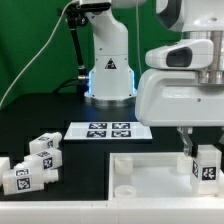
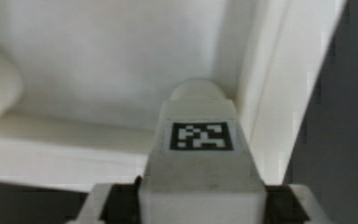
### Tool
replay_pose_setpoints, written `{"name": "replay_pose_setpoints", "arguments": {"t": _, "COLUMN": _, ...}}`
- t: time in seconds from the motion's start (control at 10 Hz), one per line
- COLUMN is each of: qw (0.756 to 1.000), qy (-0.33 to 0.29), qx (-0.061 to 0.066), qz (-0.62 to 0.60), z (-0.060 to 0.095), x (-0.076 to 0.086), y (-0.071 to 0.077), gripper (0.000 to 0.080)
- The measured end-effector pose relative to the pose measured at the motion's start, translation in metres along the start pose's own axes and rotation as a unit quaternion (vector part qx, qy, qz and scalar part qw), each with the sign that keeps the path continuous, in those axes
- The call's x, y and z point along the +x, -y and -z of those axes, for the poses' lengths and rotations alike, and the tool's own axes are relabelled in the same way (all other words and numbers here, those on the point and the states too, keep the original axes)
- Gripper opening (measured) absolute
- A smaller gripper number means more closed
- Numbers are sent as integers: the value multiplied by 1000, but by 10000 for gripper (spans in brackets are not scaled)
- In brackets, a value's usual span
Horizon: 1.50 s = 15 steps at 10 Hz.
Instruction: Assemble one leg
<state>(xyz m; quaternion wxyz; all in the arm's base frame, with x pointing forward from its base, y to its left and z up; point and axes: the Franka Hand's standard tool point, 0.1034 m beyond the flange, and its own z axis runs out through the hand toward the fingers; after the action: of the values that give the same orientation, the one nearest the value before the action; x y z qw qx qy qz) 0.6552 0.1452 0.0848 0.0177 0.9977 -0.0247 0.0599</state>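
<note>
We see the gripper (image 1: 205,160) at the exterior view's right, hanging over the far right part of the large white tray (image 1: 150,172). Its fingers are drawn in narrow and clamp a leg (image 1: 206,166), a small white block with a black-and-white tag on its face. The leg stands upright in the grip, low over the tray's right end; we cannot tell whether its foot touches the tray.

In the wrist view the held leg (image 2: 204,130) runs out from between the dark finger pads (image 2: 279,196), which press on its two sides, and its rounded tip lies close beside a raised white wall of the tray (image 2: 291,70). A curved white edge, perhaps a round socket, shows on the far side from that wall.

From the tray's centre, the marker board (image 1: 110,130) lies at about eleven o'clock on the black table (image 1: 30,115), just beyond the tray's far edge. Three more loose legs (image 1: 32,163) are clustered at about nine o'clock, well apart from the gripper, lying close together near the exterior view's left edge. The robot's base (image 1: 108,70) stands behind the marker board.
</note>
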Motion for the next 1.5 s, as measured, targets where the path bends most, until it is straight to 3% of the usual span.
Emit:
{"name": "replay_pose_setpoints", "arguments": {"t": 0.3, "qw": 979, "qy": 4, "qx": -2, "qz": -206, "z": 1, "x": 0, "y": 0, "gripper": 284}}
{"name": "replay_pose_setpoints", "arguments": {"t": 0.5, "qw": 940, "qy": 7, "qx": 2, "qz": -342, "z": 0, "x": -3, "y": 2, "gripper": 284}}
{"name": "replay_pose_setpoints", "arguments": {"t": 0.6, "qw": 905, "qy": 6, "qx": -4, "qz": -425, "z": -1, "x": -2, "y": 3, "gripper": 284}}
{"name": "replay_pose_setpoints", "arguments": {"t": 0.7, "qw": 892, "qy": 11, "qx": -7, "qz": -452, "z": -1, "x": 0, "y": 1, "gripper": 284}}
{"name": "replay_pose_setpoints", "arguments": {"t": 0.9, "qw": 856, "qy": 17, "qx": -2, "qz": -517, "z": -1, "x": 0, "y": 1, "gripper": 284}}
{"name": "replay_pose_setpoints", "arguments": {"t": 1.1, "qw": 837, "qy": 17, "qx": -2, "qz": -548, "z": -1, "x": 0, "y": 2, "gripper": 284}}
{"name": "replay_pose_setpoints", "arguments": {"t": 1.3, "qw": 854, "qy": 17, "qx": -2, "qz": -521, "z": -1, "x": 0, "y": 1, "gripper": 284}}
{"name": "replay_pose_setpoints", "arguments": {"t": 1.4, "qw": 864, "qy": 20, "qx": -4, "qz": -503, "z": -2, "x": -1, "y": 0, "gripper": 478}}
{"name": "replay_pose_setpoints", "arguments": {"t": 1.5, "qw": 891, "qy": 20, "qx": -3, "qz": -454, "z": -2, "x": -1, "y": -1, "gripper": 596}}
